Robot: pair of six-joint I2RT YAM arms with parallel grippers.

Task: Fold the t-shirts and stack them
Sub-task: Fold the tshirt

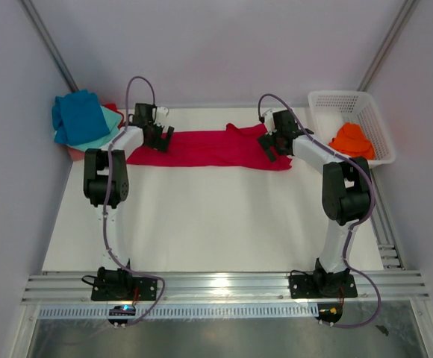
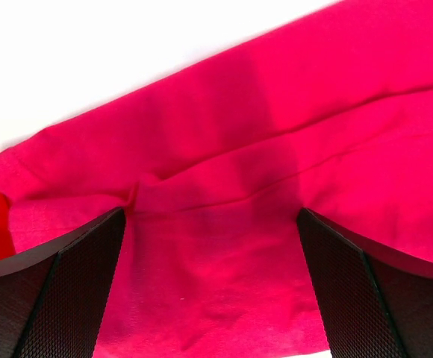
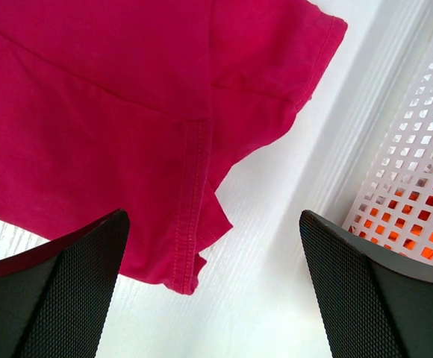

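— While both arms reach over the white bench [image 1: 201, 224], where's the large crimson cloth t-shirt [image 1: 209, 148]?
— Folded in a long strip across the far side, L to R. Left hand [image 1: 157, 138] is over its left end, right hand [image 1: 270, 143] over the sleeve end. Both are spread wide, gripping nothing.
— Other tees?
— Blue cloth tee [image 1: 76, 113] lies atop a teal one [image 1: 106, 124] in the far-left corner, w/ something red [image 1: 112, 107] beneath, prob. another tee. Orange cloth tee [image 1: 352, 140] sits in the white plastic lattice basket [image 1: 327, 104], far right.
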